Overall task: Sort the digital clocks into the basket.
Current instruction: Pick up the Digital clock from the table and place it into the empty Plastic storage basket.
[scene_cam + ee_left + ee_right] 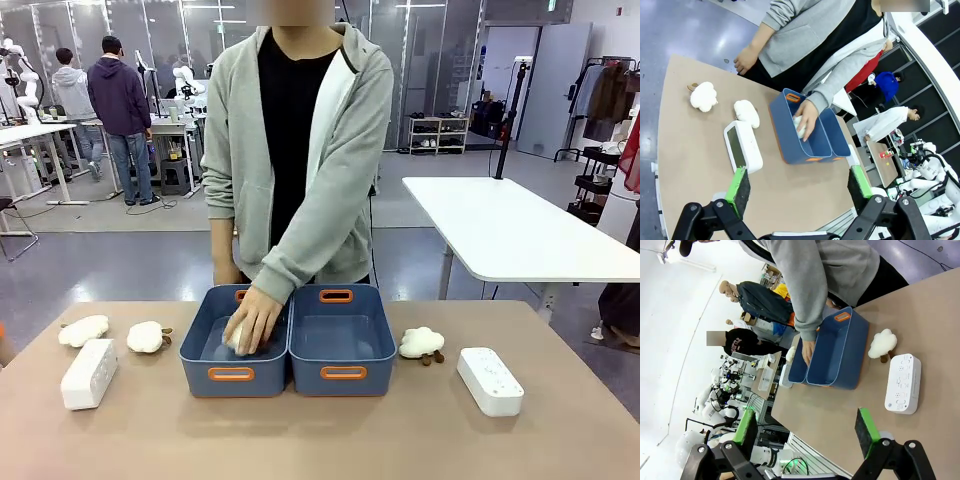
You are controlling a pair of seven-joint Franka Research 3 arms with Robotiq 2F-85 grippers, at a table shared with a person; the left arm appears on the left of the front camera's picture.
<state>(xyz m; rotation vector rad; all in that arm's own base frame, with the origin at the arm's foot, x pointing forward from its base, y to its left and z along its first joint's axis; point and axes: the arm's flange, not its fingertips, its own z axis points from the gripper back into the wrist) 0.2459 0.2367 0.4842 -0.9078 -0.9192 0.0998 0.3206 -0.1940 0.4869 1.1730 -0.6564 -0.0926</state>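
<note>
evidently the sorting has not begun: neither of the two white rounded plastic digital clocks is in a bin. the left clock (88, 373) lies on the tan worktop (320, 440) well apart from the bins. the right clock (490, 381) lies just to the right of a fluffy white plush toy (421, 343).

the two blue rectangular plastic baskets stand touching, side by side, in the middle. the person's hand (252, 320) is down in the left basket (200, 375) on something white and soft-looking, so the right basket (372, 378) is probably meant for the clocks.

the left fingers (738, 186) stand wide apart, holding nothing, above the worktop with the left clock ahead of them. the right fingers (865, 426) are likewise spread and empty.

the step in hand looks like the first approach. next, one arm should come down over its near clock, close across the narrow sides and stay clear of the person's arm.
</note>
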